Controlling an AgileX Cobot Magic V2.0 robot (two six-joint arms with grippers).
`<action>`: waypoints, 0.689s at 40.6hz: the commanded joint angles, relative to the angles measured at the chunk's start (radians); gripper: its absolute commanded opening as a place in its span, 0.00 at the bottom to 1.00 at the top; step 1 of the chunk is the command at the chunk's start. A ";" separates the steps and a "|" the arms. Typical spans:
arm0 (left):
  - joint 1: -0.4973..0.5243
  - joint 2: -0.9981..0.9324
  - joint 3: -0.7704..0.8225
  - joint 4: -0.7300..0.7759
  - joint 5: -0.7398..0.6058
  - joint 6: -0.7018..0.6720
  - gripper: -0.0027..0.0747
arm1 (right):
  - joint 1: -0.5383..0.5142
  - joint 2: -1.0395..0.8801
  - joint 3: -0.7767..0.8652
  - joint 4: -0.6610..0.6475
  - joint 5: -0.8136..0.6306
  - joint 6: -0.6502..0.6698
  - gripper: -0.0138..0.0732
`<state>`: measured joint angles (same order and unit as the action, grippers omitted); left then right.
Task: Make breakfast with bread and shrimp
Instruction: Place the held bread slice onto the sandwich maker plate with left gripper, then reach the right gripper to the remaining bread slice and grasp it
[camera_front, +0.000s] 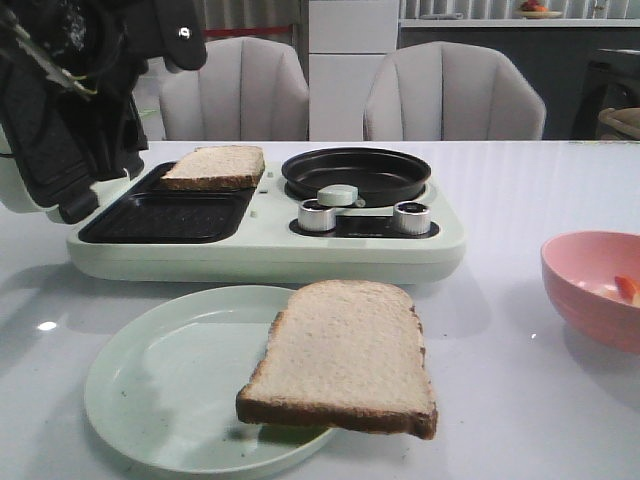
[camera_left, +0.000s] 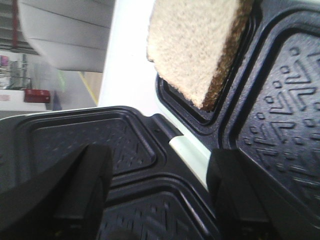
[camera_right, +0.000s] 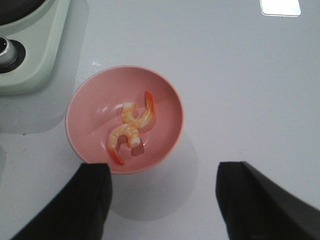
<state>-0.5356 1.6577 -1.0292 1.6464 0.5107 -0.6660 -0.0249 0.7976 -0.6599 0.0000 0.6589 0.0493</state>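
While your left end effector (camera_left: 160, 200) hung at the open sandwich maker's (camera_front: 265, 245) raised lid (camera_front: 50, 140), its fingers (camera_left: 65, 195) stood spread with nothing between them, one on either side of the ribbed black plates. Your right end effector (camera_right: 160, 200) hovered above the pink bowl (camera_right: 170, 100), its two fingers likewise parted and empty.

The tabletop (camera_front: 520, 200) was a glossy pale grey, and two light upholstered chairs (camera_front: 455, 95) stood behind it with white cabinets beyond.

In the sandwich maker, one slice of bread (camera_front: 215, 166) lay at the far end of the left grill tray, and a shallow black pan (camera_front: 355, 172) sat on the right half behind two silver knobs (camera_front: 412, 217). In front of the machine, a pale green plate (camera_front: 160, 390) carried the second bread slice (camera_front: 345, 355), which overhung the plate's right rim. In the pink bowl at the right edge, you could see the shrimp (camera_right: 131, 131): two curled orange-and-white pieces touching each other.
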 joint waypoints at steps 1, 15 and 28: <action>-0.086 -0.124 0.007 -0.104 0.138 -0.006 0.61 | -0.002 -0.001 -0.032 -0.009 -0.073 -0.006 0.79; -0.204 -0.347 0.014 -1.201 0.370 0.600 0.61 | -0.002 -0.001 -0.032 -0.009 -0.073 -0.006 0.79; -0.204 -0.741 0.143 -1.511 0.284 0.625 0.61 | -0.002 -0.001 -0.032 -0.009 -0.073 -0.006 0.79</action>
<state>-0.7319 1.0388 -0.8933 0.1807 0.8564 -0.0436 -0.0249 0.7976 -0.6599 0.0000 0.6589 0.0493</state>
